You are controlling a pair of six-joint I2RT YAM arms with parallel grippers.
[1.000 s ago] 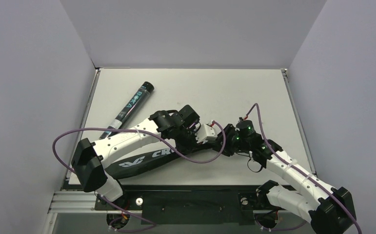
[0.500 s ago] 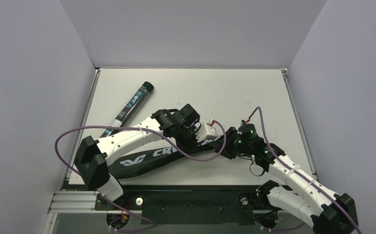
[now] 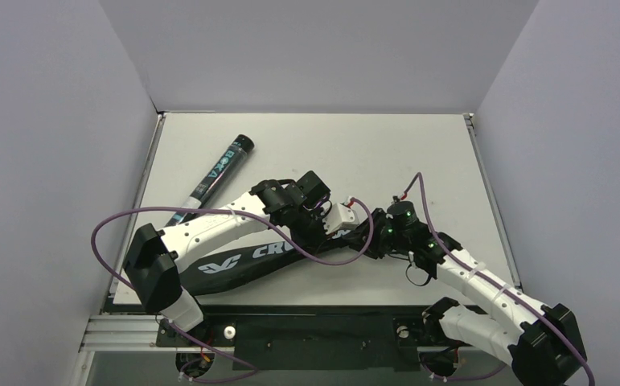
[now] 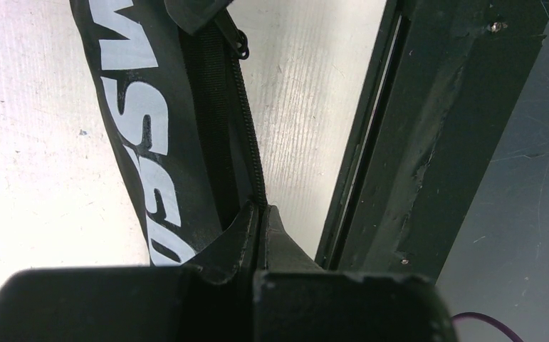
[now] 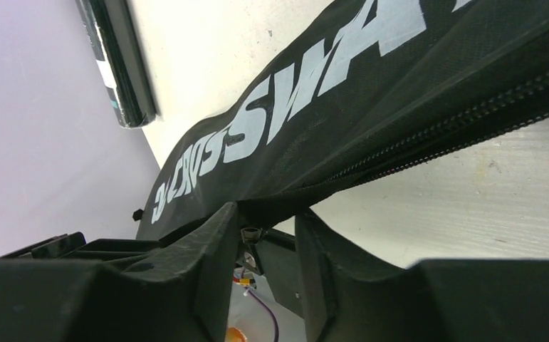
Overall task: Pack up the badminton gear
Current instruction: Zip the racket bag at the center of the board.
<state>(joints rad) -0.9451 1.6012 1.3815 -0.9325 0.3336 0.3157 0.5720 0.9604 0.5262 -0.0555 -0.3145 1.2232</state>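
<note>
The black bag [image 3: 234,265] lettered CROSSWAY lies slantwise from the near left toward the table's middle. My left gripper [image 3: 322,227] is shut on the bag's zip edge [image 4: 260,208]; the bag [image 4: 150,142] runs away from it, its zip open. My right gripper [image 3: 368,237] meets the bag's right end. In the right wrist view the gripper [image 5: 265,214] pinches a fold of the bag [image 5: 371,92], with a small zip slider [image 5: 251,234] hanging between the fingers. The black teal-printed tube [image 3: 219,171] lies at the far left and also shows in the right wrist view [image 5: 118,64]. No rackets show.
The table's black front rail [image 4: 414,142] runs close beside my left gripper and the bag. Purple cables [image 3: 101,233] loop from both arms over the near table. Grey walls close in the left, right and far sides.
My left arm has barely moved, but more of the bag's lettering shows. My right arm dipped toward the near edge and came back. Both grips are unchanged.
</note>
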